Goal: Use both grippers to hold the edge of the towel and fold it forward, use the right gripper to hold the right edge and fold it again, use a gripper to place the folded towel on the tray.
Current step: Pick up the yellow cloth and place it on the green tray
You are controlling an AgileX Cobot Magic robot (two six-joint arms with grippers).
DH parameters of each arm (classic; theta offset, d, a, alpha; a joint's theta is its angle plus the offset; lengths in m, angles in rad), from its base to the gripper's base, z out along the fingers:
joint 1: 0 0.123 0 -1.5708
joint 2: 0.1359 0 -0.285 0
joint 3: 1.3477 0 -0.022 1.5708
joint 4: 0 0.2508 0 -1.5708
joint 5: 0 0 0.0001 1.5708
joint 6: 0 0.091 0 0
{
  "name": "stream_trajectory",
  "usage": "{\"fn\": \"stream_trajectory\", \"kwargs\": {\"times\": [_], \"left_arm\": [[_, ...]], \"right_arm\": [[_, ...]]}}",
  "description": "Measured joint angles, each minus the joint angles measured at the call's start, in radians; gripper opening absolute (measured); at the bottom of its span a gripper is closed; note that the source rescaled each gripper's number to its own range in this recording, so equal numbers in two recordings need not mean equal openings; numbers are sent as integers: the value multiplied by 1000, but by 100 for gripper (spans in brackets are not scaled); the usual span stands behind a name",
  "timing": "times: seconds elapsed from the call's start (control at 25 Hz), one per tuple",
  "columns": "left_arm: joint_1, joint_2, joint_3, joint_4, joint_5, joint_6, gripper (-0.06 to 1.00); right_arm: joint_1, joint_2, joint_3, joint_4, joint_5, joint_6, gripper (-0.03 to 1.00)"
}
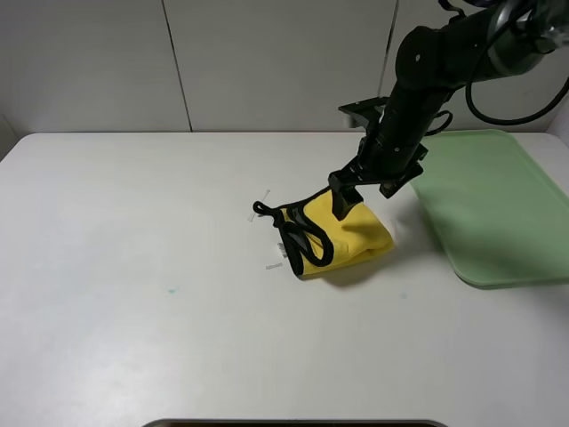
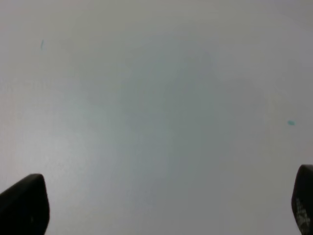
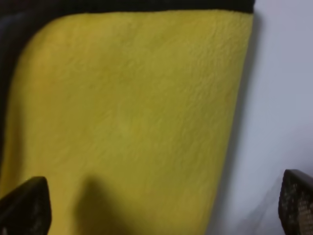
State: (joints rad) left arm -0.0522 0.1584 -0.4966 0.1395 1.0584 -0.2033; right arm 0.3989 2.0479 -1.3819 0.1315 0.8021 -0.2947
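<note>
The towel lies folded into a small yellow bundle at the table's middle, its black-trimmed edge bunched on its left side. My right gripper hangs open just above the bundle's far right part, touching nothing that I can see. In the right wrist view the yellow towel fills most of the picture, and the gripper has its fingertips spread wide over it. The tray is pale green and bare at the right. My left gripper is open over bare table; it is outside the high view.
The white table stretches wide to the left and front of the towel. A tiny teal speck marks the table at front left. A panelled wall rises behind the table. The tray's near end reaches the right edge of the high view.
</note>
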Motion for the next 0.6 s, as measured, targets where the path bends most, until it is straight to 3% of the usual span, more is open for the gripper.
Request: {"fn": "stream_trajectory", "kwargs": {"times": [0.28, 0.6], "left_arm": [[0, 0, 0, 0, 0, 0, 100], [0, 0, 0, -2, 0, 0, 100]], "right_arm": [[-1, 46, 0, -84, -68, 1, 100], [-2, 102, 0, -93, -95, 7, 100]]}}
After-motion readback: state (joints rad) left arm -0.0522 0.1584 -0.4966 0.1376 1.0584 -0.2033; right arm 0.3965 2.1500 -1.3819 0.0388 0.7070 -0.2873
